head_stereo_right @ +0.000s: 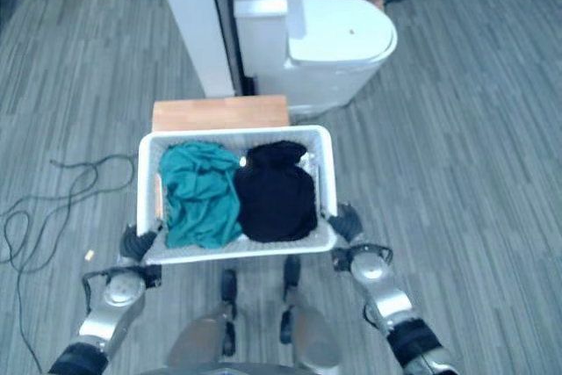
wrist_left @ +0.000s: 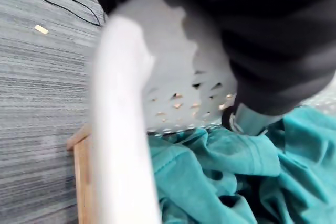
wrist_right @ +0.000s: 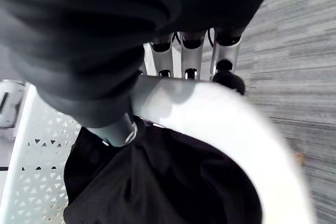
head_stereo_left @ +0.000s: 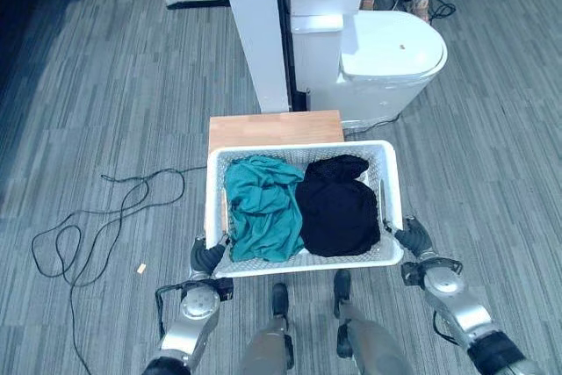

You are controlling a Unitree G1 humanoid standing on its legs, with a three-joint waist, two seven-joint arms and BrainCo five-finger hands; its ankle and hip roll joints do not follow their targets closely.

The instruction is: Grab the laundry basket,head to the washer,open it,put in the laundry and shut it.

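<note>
A white perforated laundry basket point(head_stereo_left: 303, 148) is held in front of me, with a teal garment point(head_stereo_left: 262, 206) on its left and a black garment point(head_stereo_left: 338, 206) on its right. My left hand point(head_stereo_left: 207, 256) grips the near left corner, its thumb point(wrist_left: 233, 120) hooked over the rim point(wrist_left: 123, 129) beside the teal cloth point(wrist_left: 220, 182). At the right edge, my right hand point(head_stereo_left: 414, 236) has its fingers point(wrist_right: 191, 51) curled under the rim point(wrist_right: 210, 108) and its thumb point(wrist_right: 118, 129) inside. The white washer point(head_stereo_left: 386, 46) with a closed rounded lid stands ahead on the right.
A low wooden table point(head_stereo_left: 274, 128) shows just beyond the basket's far edge. A white upright panel point(head_stereo_left: 255, 24) stands left of the washer. A person's shoes point(head_stereo_left: 421, 6) are behind the washer. A small scrap point(head_stereo_left: 140, 268) lies on the grey carpet at left.
</note>
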